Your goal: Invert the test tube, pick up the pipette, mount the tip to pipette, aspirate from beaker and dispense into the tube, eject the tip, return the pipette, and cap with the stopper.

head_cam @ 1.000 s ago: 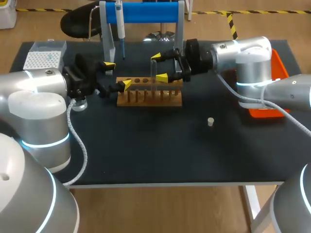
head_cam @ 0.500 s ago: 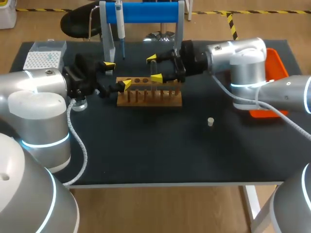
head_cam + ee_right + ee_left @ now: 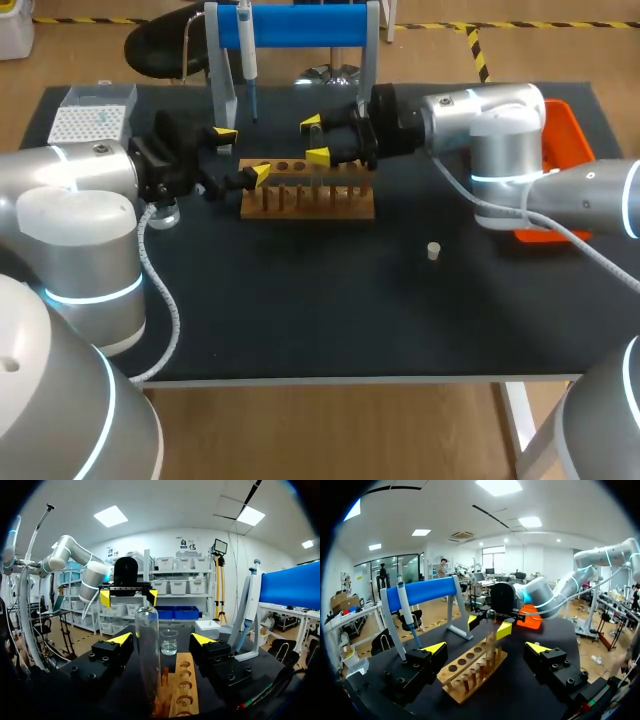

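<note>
Test tube (image 3: 148,650): clear glass, upside down in wooden rack (image 3: 182,690), far middle of table. Likely light, slick, brittle; take gently at mid-body. Right gripper (image 3: 161,639) spread astride it, not touching; left gripper (image 3: 485,647) spread at rack's left end.

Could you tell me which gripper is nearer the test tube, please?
The right gripper: its open fingers straddle the test tube. The left gripper sits apart, at the end of the rack.

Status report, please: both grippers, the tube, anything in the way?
Left gripper open, at rack end. Right gripper open around tube. Tube upside down in rack. No obstacle seen.
</note>
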Robot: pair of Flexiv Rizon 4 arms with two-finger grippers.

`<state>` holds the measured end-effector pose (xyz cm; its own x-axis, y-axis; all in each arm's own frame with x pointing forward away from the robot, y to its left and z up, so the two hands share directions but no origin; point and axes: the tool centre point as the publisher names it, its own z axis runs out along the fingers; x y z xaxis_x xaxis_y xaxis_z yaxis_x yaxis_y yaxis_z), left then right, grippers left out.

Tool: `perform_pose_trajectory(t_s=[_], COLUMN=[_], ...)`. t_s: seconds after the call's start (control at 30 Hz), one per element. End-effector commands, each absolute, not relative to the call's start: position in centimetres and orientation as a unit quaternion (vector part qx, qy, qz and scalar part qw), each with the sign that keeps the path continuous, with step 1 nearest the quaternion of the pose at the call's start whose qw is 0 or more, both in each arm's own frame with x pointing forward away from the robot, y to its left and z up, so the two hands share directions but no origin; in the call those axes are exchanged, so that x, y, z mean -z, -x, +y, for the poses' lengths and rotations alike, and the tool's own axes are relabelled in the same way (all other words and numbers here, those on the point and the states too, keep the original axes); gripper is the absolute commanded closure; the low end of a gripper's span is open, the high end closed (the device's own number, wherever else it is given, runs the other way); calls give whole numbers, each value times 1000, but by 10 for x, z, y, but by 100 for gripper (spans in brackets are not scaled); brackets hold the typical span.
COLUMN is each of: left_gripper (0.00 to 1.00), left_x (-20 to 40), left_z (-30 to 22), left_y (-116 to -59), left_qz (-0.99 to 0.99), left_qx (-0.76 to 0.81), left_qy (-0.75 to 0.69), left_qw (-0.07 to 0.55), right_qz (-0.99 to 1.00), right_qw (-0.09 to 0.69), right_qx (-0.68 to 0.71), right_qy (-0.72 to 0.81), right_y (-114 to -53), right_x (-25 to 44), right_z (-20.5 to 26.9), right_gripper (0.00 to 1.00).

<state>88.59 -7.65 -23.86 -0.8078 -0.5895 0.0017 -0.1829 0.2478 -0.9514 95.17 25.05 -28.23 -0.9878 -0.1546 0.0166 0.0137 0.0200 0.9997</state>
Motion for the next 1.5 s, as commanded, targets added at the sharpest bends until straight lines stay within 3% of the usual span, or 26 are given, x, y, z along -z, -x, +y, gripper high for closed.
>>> perform_pose_trajectory(t_s=[0.03,0.17,0.2,0.23,1.5], left_gripper=[0,0,0,0,0], left_x=[240,240,240,240,240], left_z=[-77,-77,-77,-77,-77], left_y=[-886,-886,-886,-886,-886], left_qz=[768,768,768,768,768], left_qx=[560,560,560,560,560], left_qy=[251,251,251,251,251], left_qw=[183,183,183,183,183], right_qz=[-713,-712,-712,-712,-710], right_qw=[59,59,59,58,42], right_qx=[697,698,698,698,700], right_qy=[-48,-46,-46,-46,-64], right_y=[-950,-949,-949,-949,-942], right_x=[282,282,282,282,260], right_z=[251,251,251,251,248], right_gripper=[41,59,76,100,100])
